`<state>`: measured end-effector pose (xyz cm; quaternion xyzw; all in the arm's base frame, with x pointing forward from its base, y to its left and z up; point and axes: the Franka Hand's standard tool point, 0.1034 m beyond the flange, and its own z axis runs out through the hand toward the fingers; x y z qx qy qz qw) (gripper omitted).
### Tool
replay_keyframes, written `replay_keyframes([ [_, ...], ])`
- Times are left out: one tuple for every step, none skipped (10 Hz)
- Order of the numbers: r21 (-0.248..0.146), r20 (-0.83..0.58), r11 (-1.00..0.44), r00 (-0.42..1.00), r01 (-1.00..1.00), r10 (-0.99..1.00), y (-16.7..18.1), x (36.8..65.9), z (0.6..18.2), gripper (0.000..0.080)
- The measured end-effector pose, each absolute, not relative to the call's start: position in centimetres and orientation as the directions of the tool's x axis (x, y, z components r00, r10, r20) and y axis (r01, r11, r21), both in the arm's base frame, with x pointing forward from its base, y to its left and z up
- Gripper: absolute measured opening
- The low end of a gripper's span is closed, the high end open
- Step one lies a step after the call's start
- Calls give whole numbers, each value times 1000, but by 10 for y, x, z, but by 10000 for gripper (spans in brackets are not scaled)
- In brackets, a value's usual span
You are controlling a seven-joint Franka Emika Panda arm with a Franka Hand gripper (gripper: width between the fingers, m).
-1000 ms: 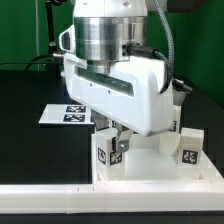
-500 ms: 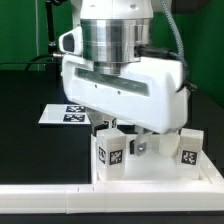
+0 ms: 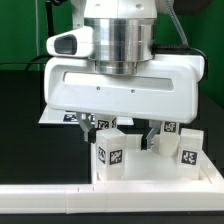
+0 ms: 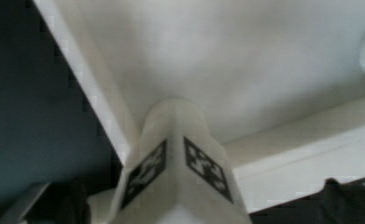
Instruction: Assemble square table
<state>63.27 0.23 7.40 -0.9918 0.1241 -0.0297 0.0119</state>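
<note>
The square table's white slab (image 3: 150, 172) lies flat near the front, seen close up in the wrist view as a pale surface (image 4: 214, 60). One white tagged leg (image 3: 108, 150) stands upright at its near corner on the exterior view's left. My gripper (image 3: 118, 132) hangs just over that leg, open, with a dark finger on each side and clear of it. In the wrist view the leg (image 4: 179, 165) rises between the spread jaws of the gripper (image 4: 193, 205). Two more legs (image 3: 188, 148) (image 3: 168, 129) stand at the slab's side on the exterior view's right.
The marker board (image 3: 52, 118) lies on the black table behind the slab, mostly hidden by the gripper's body. A long white bar fence (image 3: 45, 196) runs along the front edge, against the slab.
The gripper has opened and let go of the upright leg. Its body has turned square to the camera; the leg stays standing on the slab.
</note>
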Motion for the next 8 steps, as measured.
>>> replay_keyframes([
  [-14,60,-992,990,-127,-128,-1,633,74,649],
  [-2,61,-1000,998,-28,-28,-3,634,75,649],
  [9,59,-998,996,60,61,-5,634,75,649],
  [18,57,-990,988,141,141,-6,634,75,649],
  [23,55,-986,984,166,167,-6,633,74,649],
  [25,54,-982,980,189,190,-6,633,74,649],
  [24,54,-984,982,178,179,-7,633,74,562],
  [22,54,-989,987,148,149,-7,633,74,426],
])
